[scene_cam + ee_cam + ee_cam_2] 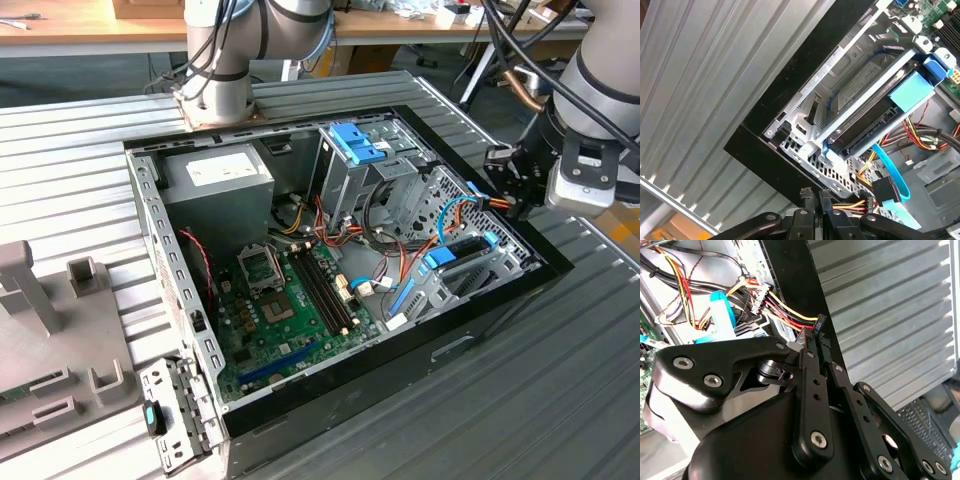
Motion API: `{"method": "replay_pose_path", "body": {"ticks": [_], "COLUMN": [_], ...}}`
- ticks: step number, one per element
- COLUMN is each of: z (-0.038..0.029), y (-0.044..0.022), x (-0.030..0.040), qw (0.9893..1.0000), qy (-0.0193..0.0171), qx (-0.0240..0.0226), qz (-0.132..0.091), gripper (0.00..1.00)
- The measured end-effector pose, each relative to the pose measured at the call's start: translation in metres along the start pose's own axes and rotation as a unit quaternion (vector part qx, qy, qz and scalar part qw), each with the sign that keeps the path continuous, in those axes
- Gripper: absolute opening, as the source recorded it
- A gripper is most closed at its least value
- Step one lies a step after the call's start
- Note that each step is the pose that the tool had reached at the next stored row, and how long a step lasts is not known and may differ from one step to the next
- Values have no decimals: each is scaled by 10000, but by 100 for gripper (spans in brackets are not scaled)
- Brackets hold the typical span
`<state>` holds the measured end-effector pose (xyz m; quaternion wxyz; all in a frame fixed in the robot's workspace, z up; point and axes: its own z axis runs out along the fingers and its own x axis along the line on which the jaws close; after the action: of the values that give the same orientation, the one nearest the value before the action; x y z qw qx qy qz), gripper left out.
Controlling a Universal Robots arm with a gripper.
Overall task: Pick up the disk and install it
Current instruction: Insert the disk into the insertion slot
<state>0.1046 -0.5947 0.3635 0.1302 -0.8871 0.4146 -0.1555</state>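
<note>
Ribbed grey workbench [560, 400] beneath open computer case [400, 342]; end effector [814, 340] narrow around black cable connector [818, 324].

bright, even overhead light fell on the scene. the ribbed metal table [900, 300] threw white glare off its far ridges in the second wrist view. the computer case [400, 370] held soft shadow inside, and the black gripper [814, 340] carried dull highlights.

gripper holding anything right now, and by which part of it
The gripper pinches the red-yellow wire bundle at its black connector, not the disk.
</note>
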Motion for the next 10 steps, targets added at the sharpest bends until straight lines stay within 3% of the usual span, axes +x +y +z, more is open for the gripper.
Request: {"method": "replay_pose_path", "body": {"ticks": [2, 6, 9, 10], "z": [-12, -80, -82, -82], "y": [22, 148, 150, 149], "x": [-20, -129, -132, -132], "qw": [9999, 9998, 9998, 9995], "qy": [58, 75, 77, 111], "qx": [-27, -35, -34, -50], "qz": [151, 194, 195, 280], "gripper": [16, 16, 16, 16]}}
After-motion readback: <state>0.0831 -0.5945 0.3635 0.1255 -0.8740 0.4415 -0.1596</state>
